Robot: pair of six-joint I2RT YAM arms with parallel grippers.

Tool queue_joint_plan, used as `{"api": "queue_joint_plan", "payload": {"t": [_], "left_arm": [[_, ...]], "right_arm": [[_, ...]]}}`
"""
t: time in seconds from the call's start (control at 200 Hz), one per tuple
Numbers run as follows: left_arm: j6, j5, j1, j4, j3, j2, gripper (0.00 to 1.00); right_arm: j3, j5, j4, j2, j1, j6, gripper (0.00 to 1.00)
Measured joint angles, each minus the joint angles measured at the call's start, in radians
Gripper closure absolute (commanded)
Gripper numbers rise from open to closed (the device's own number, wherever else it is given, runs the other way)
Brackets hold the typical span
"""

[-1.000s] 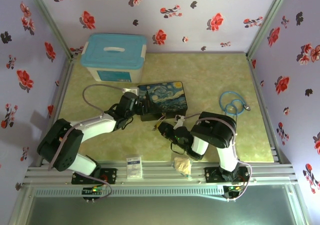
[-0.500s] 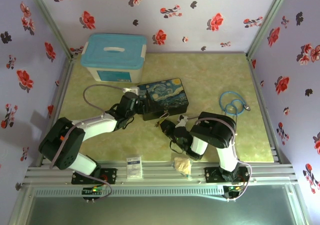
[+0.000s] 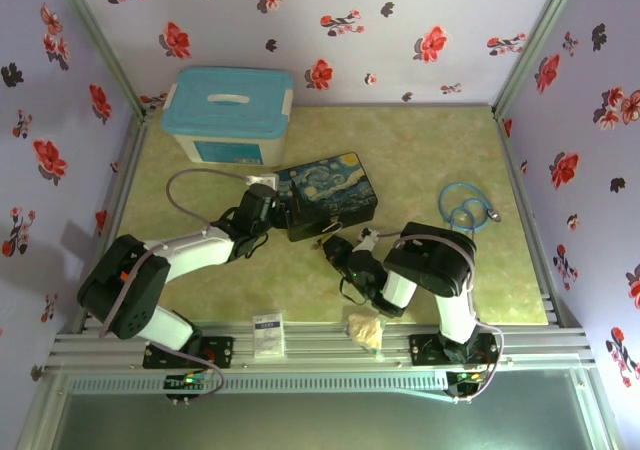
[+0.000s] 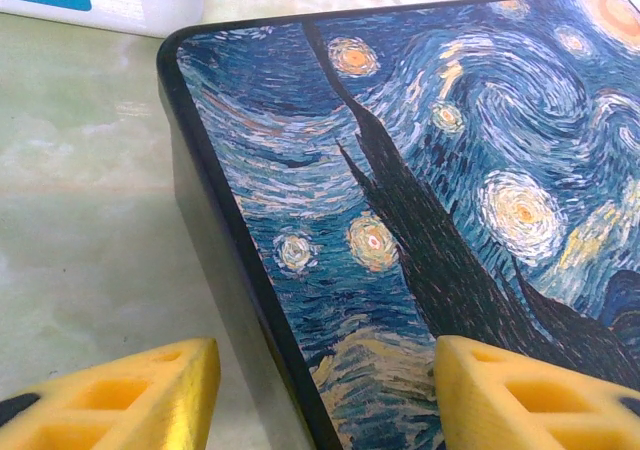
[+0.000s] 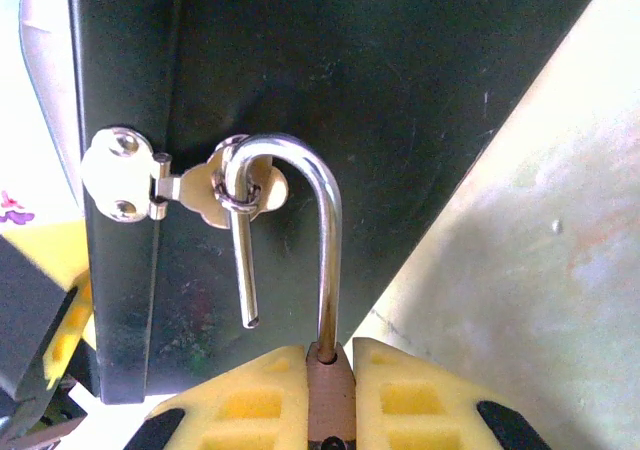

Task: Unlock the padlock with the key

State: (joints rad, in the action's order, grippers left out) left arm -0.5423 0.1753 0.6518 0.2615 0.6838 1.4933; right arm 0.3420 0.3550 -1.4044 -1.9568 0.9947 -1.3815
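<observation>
Padlock point(image 5: 327, 270) is hanging unlocked, shackle leg free, while the right gripper point(image 5: 330, 362) clamped on it is nudging the box point(image 5: 400, 70).

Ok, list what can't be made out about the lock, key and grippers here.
- Padlock body: right wrist view, hidden between the fingers of the right gripper and cut off by the bottom edge; keyhole hidden.
- Key: whereabouts unclear; top view too small.
- Left gripper: left wrist view, bottom edge cuts its fingers; contact with the box unclear.
</observation>
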Motion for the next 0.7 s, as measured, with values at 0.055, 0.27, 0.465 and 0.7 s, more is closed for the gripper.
{"api": "queue_joint_plan", "payload": {"t": [0.055,0.27,0.465,0.7], "left_arm": [[0.0,-0.002,0.0,0.0,0.0,0.0,0.42],[0.0,-0.003,0.0,0.0,0.001,0.0,0.43],[0.0,-0.005,0.0,-0.007,0.009,0.006,0.43],[0.0,-0.011,0.0,-0.006,0.009,0.006,0.43]], "right_arm": [[0.0,-0.005,0.0,0.001,-0.007,0.001,1.0],[-0.015,-0.01,0.022,0.048,-0.024,0.008,1.0],[-0.02,-0.019,0.024,0.048,-0.047,-0.007,1.0],[-0.037,-0.034,0.016,0.061,-0.069,0.002,1.0]]}}
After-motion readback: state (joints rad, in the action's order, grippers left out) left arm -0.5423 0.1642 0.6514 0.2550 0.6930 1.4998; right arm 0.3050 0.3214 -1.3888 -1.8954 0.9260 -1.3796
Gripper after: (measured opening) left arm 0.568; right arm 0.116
